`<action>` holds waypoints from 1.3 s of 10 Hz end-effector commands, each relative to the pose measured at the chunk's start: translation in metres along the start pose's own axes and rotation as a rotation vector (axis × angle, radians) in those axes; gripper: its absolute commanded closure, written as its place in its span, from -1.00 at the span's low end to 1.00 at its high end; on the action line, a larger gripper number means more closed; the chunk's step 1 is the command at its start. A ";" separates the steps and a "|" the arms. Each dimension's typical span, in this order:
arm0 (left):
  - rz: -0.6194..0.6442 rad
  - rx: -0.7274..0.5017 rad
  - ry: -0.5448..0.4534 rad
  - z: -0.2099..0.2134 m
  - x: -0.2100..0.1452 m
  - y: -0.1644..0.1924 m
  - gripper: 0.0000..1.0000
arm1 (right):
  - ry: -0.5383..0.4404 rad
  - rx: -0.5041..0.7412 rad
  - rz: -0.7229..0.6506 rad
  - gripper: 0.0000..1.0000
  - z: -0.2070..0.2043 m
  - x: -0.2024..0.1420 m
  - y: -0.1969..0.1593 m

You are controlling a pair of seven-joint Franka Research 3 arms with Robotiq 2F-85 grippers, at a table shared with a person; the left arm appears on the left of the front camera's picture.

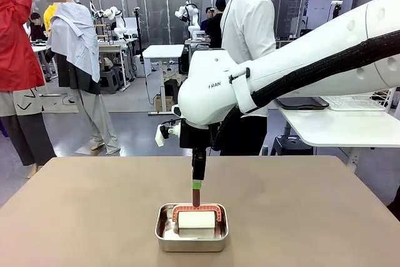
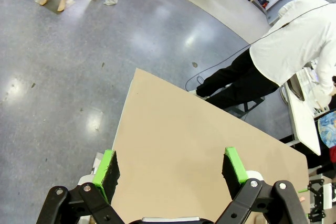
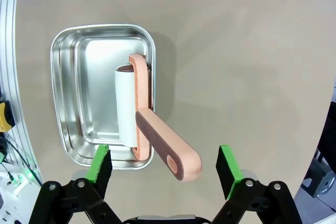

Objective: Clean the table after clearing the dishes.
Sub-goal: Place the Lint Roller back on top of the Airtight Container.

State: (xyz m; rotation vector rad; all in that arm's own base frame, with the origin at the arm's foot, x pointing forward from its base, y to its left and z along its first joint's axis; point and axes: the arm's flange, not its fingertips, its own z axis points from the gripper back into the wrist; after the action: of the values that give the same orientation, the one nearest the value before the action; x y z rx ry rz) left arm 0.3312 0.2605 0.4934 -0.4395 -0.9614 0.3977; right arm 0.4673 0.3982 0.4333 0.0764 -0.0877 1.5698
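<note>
Hazard, roller: the lint roller rests in the steel pan with its salmon handle sticking up over the rim; a low or off-centre pass by the right gripper could, I judge, knock the handle and tip the roller out.
Hazard, pan: light and unfixed by the look of it; a sideways nudge may slide it across the table.
Right gripper: jaws spread wide, empty, green pads on either side of the handle tip, touching nothing; directly above the pan.
Left gripper: jaws wide, empty, hanging over the table's near edge.
Table: taupe top below both grippers; only the pan with the roller on the visible surface.
Person: standing beyond the far edge, past the right gripper.
</note>
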 end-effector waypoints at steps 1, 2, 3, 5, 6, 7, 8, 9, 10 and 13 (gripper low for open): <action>-0.003 -0.007 0.009 0.003 0.002 0.000 -1.00 | 0.001 0.000 0.003 -1.00 0.001 0.001 0.002; -0.003 -0.007 0.009 0.003 0.002 0.000 -1.00 | 0.001 0.000 0.003 -1.00 0.001 0.001 0.002; -0.003 -0.007 0.009 0.003 0.002 0.000 -1.00 | 0.001 0.000 0.003 -1.00 0.001 0.001 0.002; -0.003 -0.007 0.009 0.003 0.002 0.000 -1.00 | 0.001 0.000 0.003 -1.00 0.001 0.001 0.002; -0.003 -0.007 0.009 0.003 0.002 0.000 -1.00 | 0.001 0.000 0.003 -1.00 0.001 0.001 0.002; -0.003 -0.007 0.009 0.003 0.002 0.000 -1.00 | 0.001 0.000 0.003 -1.00 0.001 0.001 0.002; -0.003 -0.007 0.009 0.003 0.002 0.000 -1.00 | 0.001 0.000 0.003 -1.00 0.001 0.001 0.002; -0.003 -0.007 0.009 0.003 0.002 0.000 -1.00 | 0.001 0.000 0.003 -1.00 0.001 0.001 0.002; -0.003 -0.007 0.009 0.003 0.002 0.000 -1.00 | 0.001 0.000 0.003 -1.00 0.001 0.001 0.002; -0.003 -0.007 0.009 0.003 0.002 0.000 -1.00 | -0.166 0.039 -0.306 -1.00 0.044 -0.048 -0.031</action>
State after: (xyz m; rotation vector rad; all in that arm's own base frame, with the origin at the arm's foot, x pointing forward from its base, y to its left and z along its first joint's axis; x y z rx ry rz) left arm 0.3310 0.2607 0.4936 -0.4394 -0.9619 0.3980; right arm 0.4911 0.3713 0.4521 0.1447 -0.1216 1.4204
